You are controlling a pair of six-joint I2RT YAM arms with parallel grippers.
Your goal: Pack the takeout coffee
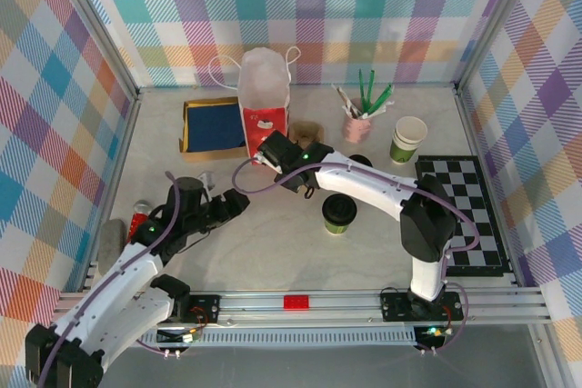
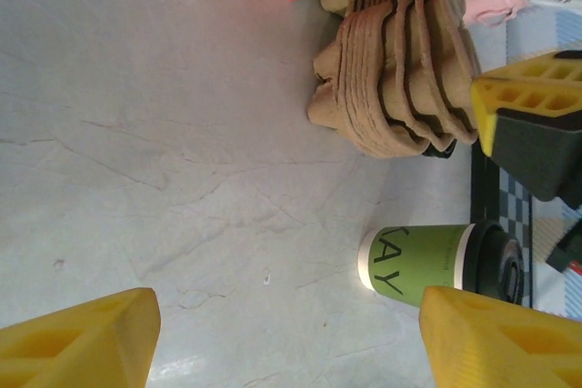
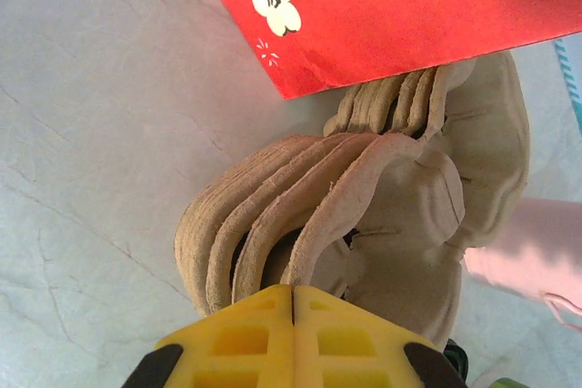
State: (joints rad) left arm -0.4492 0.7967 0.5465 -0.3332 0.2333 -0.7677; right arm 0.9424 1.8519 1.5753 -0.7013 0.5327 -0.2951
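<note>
Coffee stands upright ahead of your left gripper, jaws spread
Right gripper is clenched on the rim of the top pulp carrier

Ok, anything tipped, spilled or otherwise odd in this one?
Nothing spilled or tipped: the takeout coffee stands upright, lid on. Only the stack of pulp carriers beside the red bag looks untidy, its layers splayed rather than nested flush.
</note>
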